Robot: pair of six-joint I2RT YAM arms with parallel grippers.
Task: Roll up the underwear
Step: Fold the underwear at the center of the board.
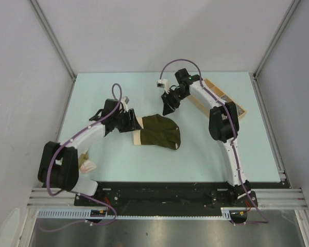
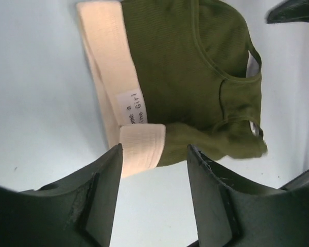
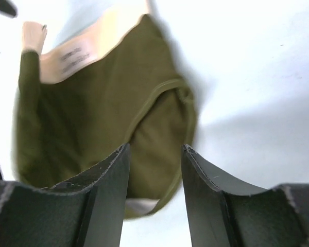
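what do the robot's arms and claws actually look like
Both arms share one build: the left arm and right arm have white links between bulky black joint housings. A thin purple cable runs along each in loose loops. The left claw and right claw each have two matte black, wedge-shaped fingers. No markings are readable on them.

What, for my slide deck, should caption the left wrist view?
Open left claw hovers beside olive underwear with a folded cream waistband.

Pale mint table point(image 1: 118, 164) enclosed by plain grey walls point(image 1: 159, 31).
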